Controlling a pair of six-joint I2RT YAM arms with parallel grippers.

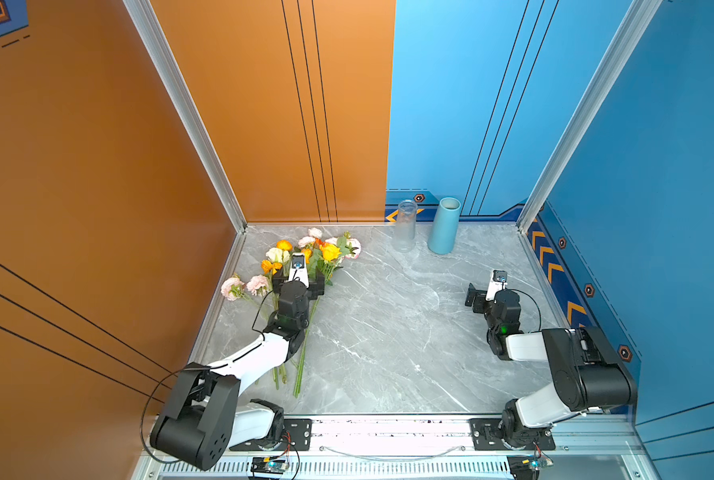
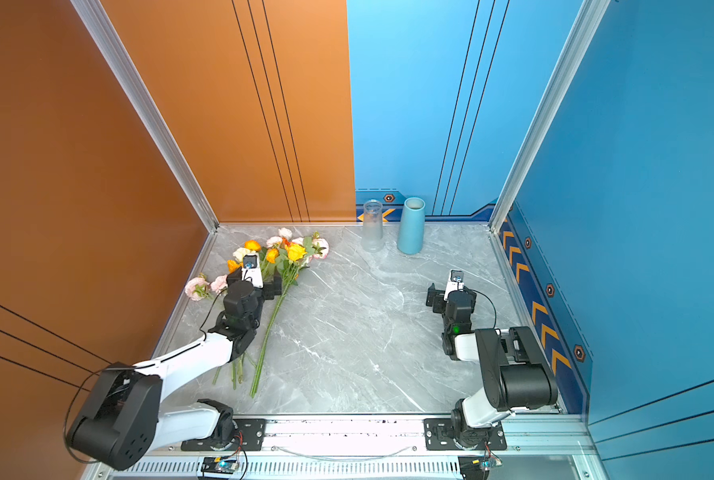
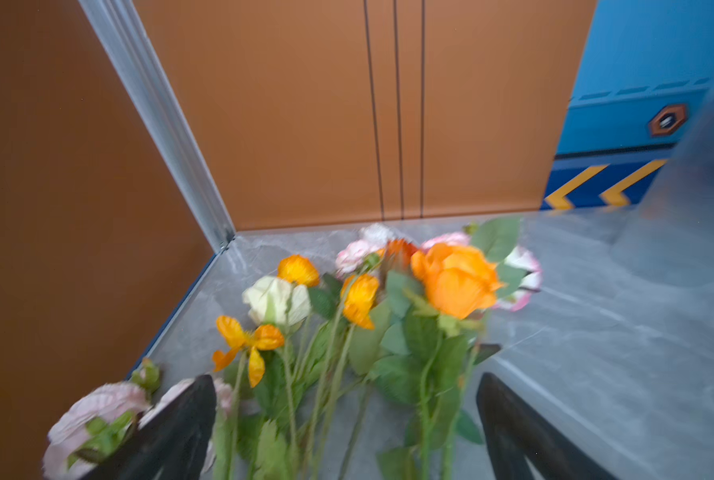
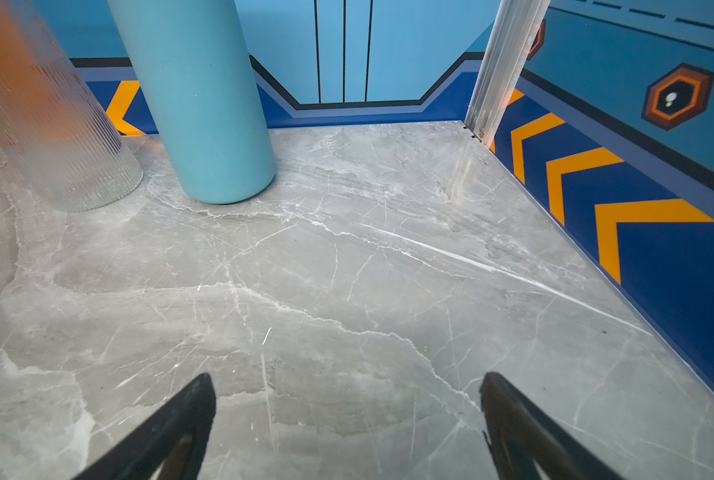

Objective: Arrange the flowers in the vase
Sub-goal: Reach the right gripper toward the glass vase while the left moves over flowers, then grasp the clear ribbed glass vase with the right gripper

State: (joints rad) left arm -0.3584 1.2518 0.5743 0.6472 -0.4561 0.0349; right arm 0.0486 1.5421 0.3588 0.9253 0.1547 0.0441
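Observation:
The flowers (image 1: 330,251) (image 2: 296,252) lie in a loose bunch on the marble table at the back left, blooms toward the back wall and green stems toward the front. Pink, orange, yellow and cream blooms (image 3: 455,282) show in the left wrist view. My left gripper (image 1: 298,279) (image 2: 255,282) (image 3: 347,382) hovers well above the stems, open, with several stems in view between its fingers. A tall blue vase (image 1: 444,226) (image 2: 411,226) (image 4: 205,104) stands upright at the back. My right gripper (image 1: 476,297) (image 2: 436,297) (image 4: 347,378) is open and empty over bare table on the right.
A clear ribbed glass vase (image 1: 405,226) (image 2: 372,226) (image 4: 56,124) stands upright just left of the blue one. Orange and blue walls close in the table (image 1: 388,332) on three sides. Two pink blooms (image 1: 243,286) lie apart, near the left wall.

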